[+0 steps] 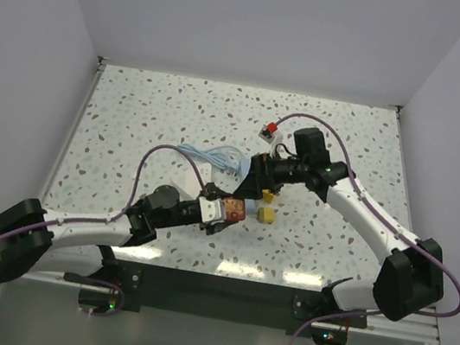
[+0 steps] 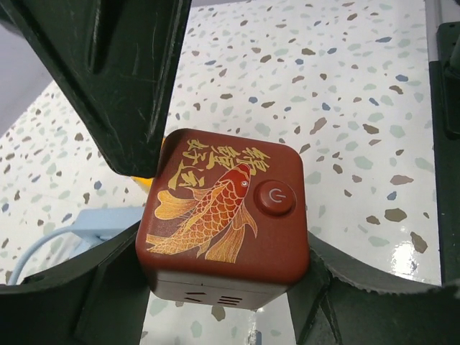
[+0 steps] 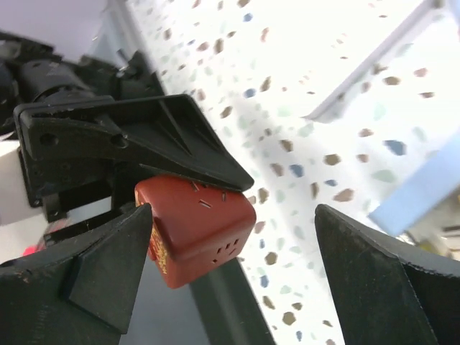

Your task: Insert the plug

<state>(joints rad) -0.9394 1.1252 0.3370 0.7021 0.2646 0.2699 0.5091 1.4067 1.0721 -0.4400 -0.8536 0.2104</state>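
Two arms meet at the middle of the table [image 1: 133,122].

Left tool [image 1: 222,212]: closed part-way onto the cube [image 1: 234,210], a dark red block with rounded corners.
- Left wrist view: one finger [image 2: 129,86] bears on the cube's left side. The other finger [image 2: 65,295] grips its right side.
- Cube's top face: gold-and-red koi, gold characters, round power button [image 2: 276,198]. Vent slots show on the side face nearest that camera.
- The cube is lifted off the table.

Right tool [image 1: 254,183]: jaws wide apart, nothing held.
- Right wrist view: the cube sits beyond the gap, with a left-tool finger lying across its top.
- The cube is nearer one right-tool finger [image 3: 93,273], which overlaps it in view. Contact: cannot tell.

The plug [image 2: 100,219]: light blue, just beside the cube on its left in the left wrist view, partly hidden by the finger.
- Its cable [image 1: 211,154] loops over the table behind the left tool.
- Seated in the cube or only next to it: cannot tell.

Other items:
- One yellow block [image 1: 268,216] lies on the table just right of the cube.
- The second yellow block [image 1: 268,196] is just behind it, close under the right tool.
- One small red piece [image 1: 266,128] sits further back, on the right arm's wrist.
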